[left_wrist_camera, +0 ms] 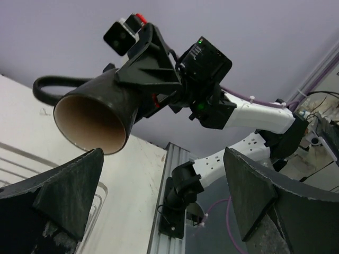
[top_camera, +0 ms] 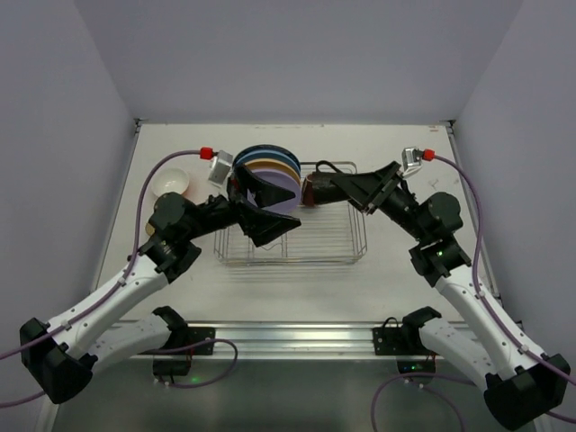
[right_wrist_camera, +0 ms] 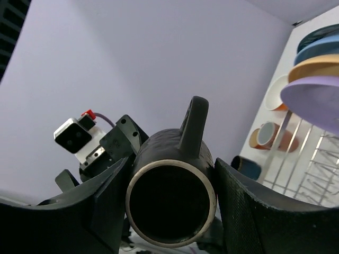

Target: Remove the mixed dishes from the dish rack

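Lavender walls close in a white surface (top_camera: 180, 270), and the dish rack (top_camera: 324, 241) sits at its middle, between your two arms. Your right fingers (right_wrist_camera: 249, 211) are clamped on the brown cup (top_camera: 315, 191), one on each side of its body. They hold it on its side in the air over the rack's back half, just to the right of the plates. In the right wrist view the cup's handle points up. In the left wrist view its open mouth faces your left fingers (left_wrist_camera: 63, 196).

Your left fingers are spread wide apart with nothing between them. They hover over the left part of the rack, in front of the plates and near the cup without touching it.

The plates stand on edge in a row at the rack's back left. The lavender plate (right_wrist_camera: 312, 90) is nearest, with the yellow plate (right_wrist_camera: 315, 67) and then the blue plate (right_wrist_camera: 318, 51) behind it.

The orange bowl (top_camera: 171, 183), white inside, rests on the surface left of the rack, apart from it. The right wrist view also shows an orange cup (right_wrist_camera: 270, 137) and a dark blue cup (right_wrist_camera: 246, 166) low beside the plates. You cannot tell from that angle whether they are inside the rack or just outside it.
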